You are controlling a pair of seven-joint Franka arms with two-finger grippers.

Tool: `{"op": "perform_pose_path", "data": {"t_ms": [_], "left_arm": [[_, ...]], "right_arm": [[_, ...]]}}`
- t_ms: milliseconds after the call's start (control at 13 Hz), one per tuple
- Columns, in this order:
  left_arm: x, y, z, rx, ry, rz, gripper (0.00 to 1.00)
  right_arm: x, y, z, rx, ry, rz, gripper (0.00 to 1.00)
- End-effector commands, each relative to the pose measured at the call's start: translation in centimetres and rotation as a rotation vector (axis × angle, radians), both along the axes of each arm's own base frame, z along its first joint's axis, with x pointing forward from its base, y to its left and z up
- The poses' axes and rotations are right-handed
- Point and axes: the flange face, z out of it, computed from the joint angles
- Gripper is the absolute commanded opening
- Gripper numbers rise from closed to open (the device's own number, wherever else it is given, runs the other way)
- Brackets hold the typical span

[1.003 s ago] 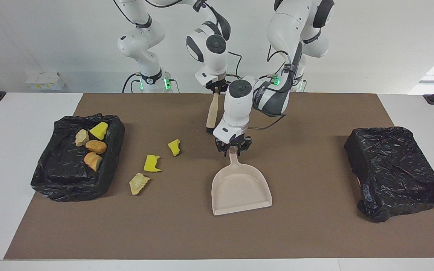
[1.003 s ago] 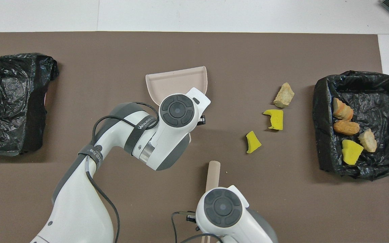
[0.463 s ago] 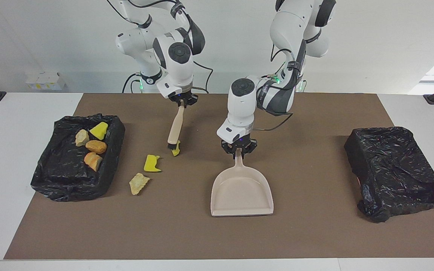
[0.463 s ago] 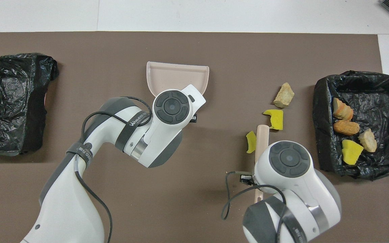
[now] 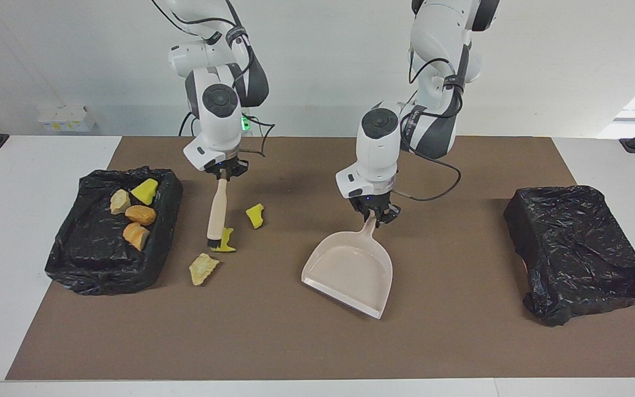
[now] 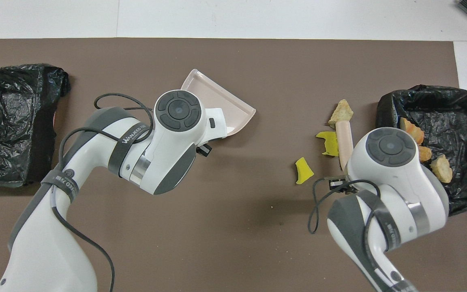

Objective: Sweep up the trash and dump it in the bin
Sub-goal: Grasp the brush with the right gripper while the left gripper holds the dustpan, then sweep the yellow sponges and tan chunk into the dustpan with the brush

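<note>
Beige dustpan (image 5: 350, 270) we see clamped in the left tool (image 5: 375, 214); right tool (image 5: 224, 172) clamps the brush (image 5: 217, 212) by yellow trash (image 5: 224, 240); "WANJEED" marks the left arm.

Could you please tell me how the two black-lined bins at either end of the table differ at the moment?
The bin at the right arm's end lies open and holds four pieces of trash; the bin at the left arm's end shows no trash. The first bin's bag lines an open tray; the second bin's bag drapes over its top in crumpled folds. Both wear black plastic bags and sit at the brown mat's ends.
</note>
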Motion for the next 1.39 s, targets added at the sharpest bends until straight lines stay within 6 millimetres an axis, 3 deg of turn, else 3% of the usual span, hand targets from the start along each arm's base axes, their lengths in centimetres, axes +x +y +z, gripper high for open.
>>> {"op": "perform_pose_path", "data": {"t_ms": [0,77,232,463,617,1003,1235,1312], "left_arm": [[-0.4,0.4,0.4,0.015,0.033,-0.304,0.0],[-0.5,0.4,0.3,0.021,0.05,-0.443,0.0],[-1.3,0.6,-0.1,0.028,0.071,-0.483,0.0],[-4.0,0.6,-1.1,0.043,0.113,-0.51,0.0],[-6.0,0.6,-1.6,0.05,0.132,-0.535,0.0],[-11.7,-0.5,-2.6,0.084,0.174,-0.609,0.0],[-12.7,0.1,-3.0,0.096,0.189,-0.613,0.0],[-13.5,-0.3,-3.0,0.111,0.186,-0.638,0.0]], "right_arm": [[3.6,-3.1,0.4,-0.018,-0.043,0.085,0.0],[4.7,-4.5,0.2,-0.029,-0.058,0.094,0.0],[6.3,-6.1,-1.0,-0.079,-0.061,0.145,0.0],[6.4,-5.8,-2.8,-0.062,-0.036,0.159,0.0],[5.9,-4.8,-3.3,-0.042,-0.016,0.18,0.0],[4.8,-2.0,-4.4,0.128,-0.006,0.031,0.0],[4.5,-0.7,-4.6,0.178,-0.002,0.003,0.0],[4.3,0.8,-4.5,0.198,0.001,0.015,0.0]]}}
